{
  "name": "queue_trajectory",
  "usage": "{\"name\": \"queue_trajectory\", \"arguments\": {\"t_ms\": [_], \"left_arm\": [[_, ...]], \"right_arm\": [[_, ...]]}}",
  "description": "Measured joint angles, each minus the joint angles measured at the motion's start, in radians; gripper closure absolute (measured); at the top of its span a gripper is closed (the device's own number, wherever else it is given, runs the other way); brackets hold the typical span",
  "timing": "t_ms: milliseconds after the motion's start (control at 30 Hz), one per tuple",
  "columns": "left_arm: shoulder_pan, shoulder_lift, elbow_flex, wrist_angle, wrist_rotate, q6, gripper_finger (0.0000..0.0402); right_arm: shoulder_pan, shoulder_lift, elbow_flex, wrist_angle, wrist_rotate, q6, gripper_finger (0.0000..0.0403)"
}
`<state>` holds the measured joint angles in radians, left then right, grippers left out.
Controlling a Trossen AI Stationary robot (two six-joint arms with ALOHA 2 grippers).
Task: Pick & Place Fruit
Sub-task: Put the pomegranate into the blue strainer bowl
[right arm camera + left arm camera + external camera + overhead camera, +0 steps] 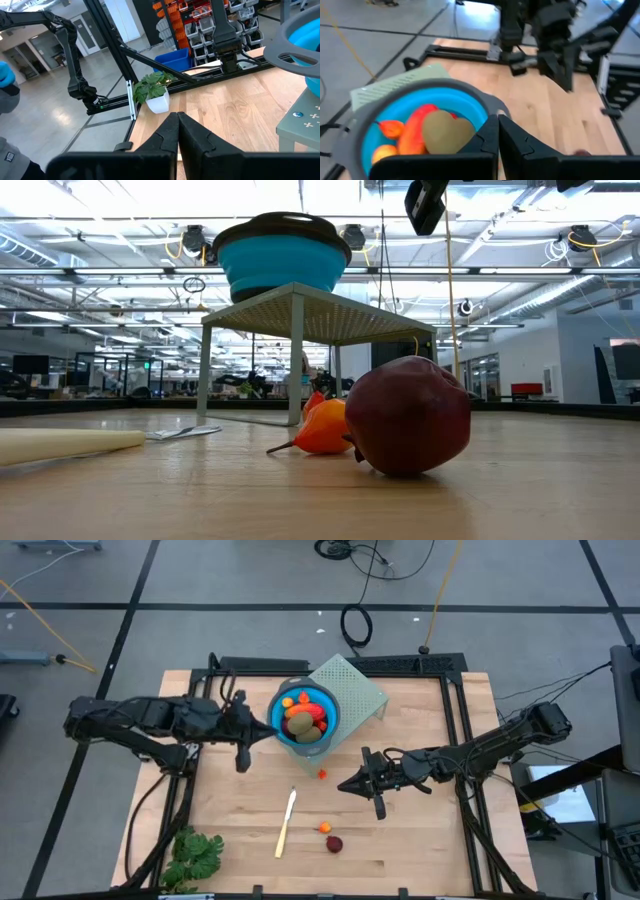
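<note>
Most fruit (pixel 305 720) is already collected in blue bowl (pixel 327 726) raised on green stand (pixel 362 690); dark red ball (pixel 334 844) and orange bits (pixel 325 827) are left on desk (pixel 420 840) near; left pincer (pixel 241 762) and right pincer (pixel 379 808) are closed, nothing gripped, presumably between picks

A grey concrete floor (pixel 200 580) crossed by dark lines surrounds the pale wooden counter (pixel 420 840); black cables (pixel 355 625) and a yellow cord (pixel 40 600) trail over it. Beyond, bright ceiling strip lights (pixel 130 200), shelves of storage bins (pixel 195 25).
</note>
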<state>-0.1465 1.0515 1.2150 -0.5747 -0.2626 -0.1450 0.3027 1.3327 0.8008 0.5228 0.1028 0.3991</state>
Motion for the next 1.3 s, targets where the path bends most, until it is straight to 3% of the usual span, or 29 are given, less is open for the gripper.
{"name": "queue_trajectory", "arguments": {"t_ms": [300,467,767,1133,1300], "left_arm": [[-0.087,0.0,-0.005,-0.03,0.0,0.007,0.0381],[-0.114,-0.043,-0.1,0.027,-0.001,-0.021,0.0393],[-0.126,-0.225,-0.321,0.179,-0.009,-0.092,0.0383],[-0.126,-0.419,-0.493,0.185,-0.002,-0.12,0.0399],[-0.125,-0.493,-0.549,0.185,-0.001,-0.12,0.0386]], "right_arm": [[0.0,0.0,0.0,0.0,0.0,0.0,0.0399],[0.0,0.0,0.0,0.0,0.0,0.0,0.0399],[0.0,0.0,0.0,0.003,0.0,0.0,0.0399],[0.0,0.0,0.0,0.003,0.0,0.0,0.0399],[0.0,0.0,0.0,0.003,0.0,0.0,0.0399]]}}
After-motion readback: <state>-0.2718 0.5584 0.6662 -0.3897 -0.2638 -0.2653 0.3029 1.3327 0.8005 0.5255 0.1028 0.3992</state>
